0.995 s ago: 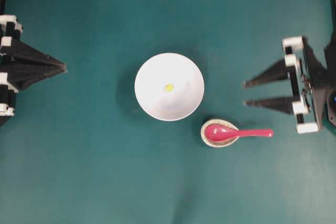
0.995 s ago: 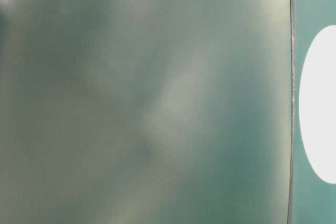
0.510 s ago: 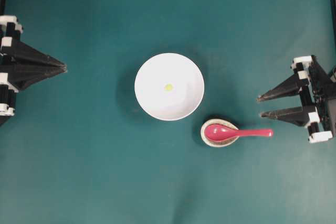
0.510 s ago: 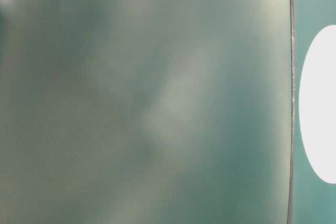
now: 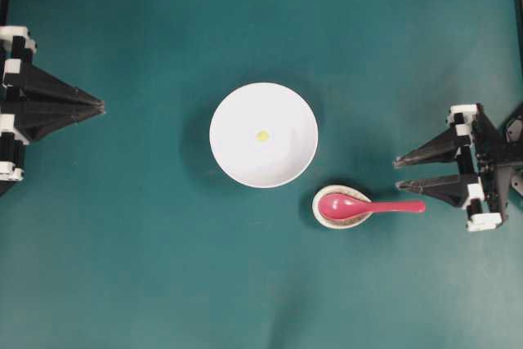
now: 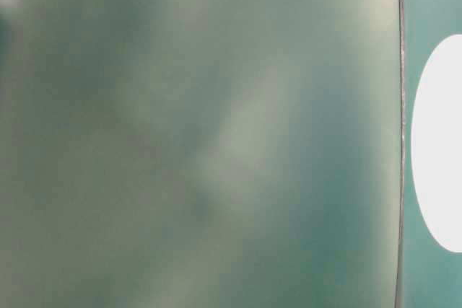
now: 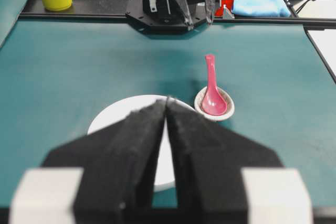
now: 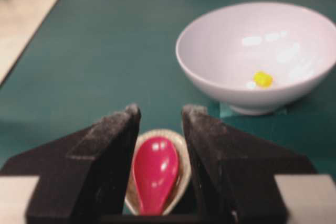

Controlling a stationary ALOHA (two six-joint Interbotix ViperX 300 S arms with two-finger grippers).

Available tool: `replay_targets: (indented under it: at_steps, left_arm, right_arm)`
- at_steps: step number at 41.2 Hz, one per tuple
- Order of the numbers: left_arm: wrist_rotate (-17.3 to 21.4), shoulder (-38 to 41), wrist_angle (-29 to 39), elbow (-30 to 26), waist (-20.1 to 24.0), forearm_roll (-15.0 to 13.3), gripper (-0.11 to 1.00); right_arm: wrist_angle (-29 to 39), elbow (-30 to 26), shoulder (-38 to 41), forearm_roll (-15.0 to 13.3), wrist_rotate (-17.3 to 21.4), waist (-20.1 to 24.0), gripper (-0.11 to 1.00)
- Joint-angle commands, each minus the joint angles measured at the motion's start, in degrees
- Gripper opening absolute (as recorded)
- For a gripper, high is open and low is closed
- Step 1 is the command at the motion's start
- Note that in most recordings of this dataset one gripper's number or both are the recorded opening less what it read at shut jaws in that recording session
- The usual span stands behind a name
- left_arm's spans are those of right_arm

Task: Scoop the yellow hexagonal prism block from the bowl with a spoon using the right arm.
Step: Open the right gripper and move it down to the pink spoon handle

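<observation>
No legible writing. Right gripper open, empty, near the worktop's right edge, just beside the spoon. Left gripper closed, empty, at left edge.

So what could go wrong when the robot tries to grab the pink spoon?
The spoon only rests with its scoop in the small spoon rest and its handle sticking out, so a clumsy pinch by the open right gripper might tip it or slide the rest. The rest sits close to the bowl, so swinging the spoon could bump it. The yellow block is tiny and may slip away from the scoop.
</observation>
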Motion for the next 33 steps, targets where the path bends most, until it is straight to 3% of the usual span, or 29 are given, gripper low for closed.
replay_targets:
  at_steps: [1, 7, 14, 33]
  left_arm:
    - [-0.1, 0.5, -0.2, -1.6, 0.0, 0.1, 0.10]
    - [-0.1, 0.5, 0.0, -1.5, 0.0, 0.2, 0.10]
    - [-0.2, 0.5, 0.2, -1.5, 0.0, 0.2, 0.10]
    - [-0.2, 0.5, 0.4, -1.5, 0.0, 0.2, 0.10]
  right_arm:
    - [-4.2, -0.8, 3.6, 4.1, -0.1, 3.3, 0.45]
    - [-8.3, -1.3, 8.9, 12.5, -0.1, 10.1, 0.45]
    - [-10.4, -1.5, 13.0, 18.5, -0.1, 16.6, 0.45]
    - [-11.0, -3.9, 20.7, 22.1, 1.7, 20.2, 0.45]
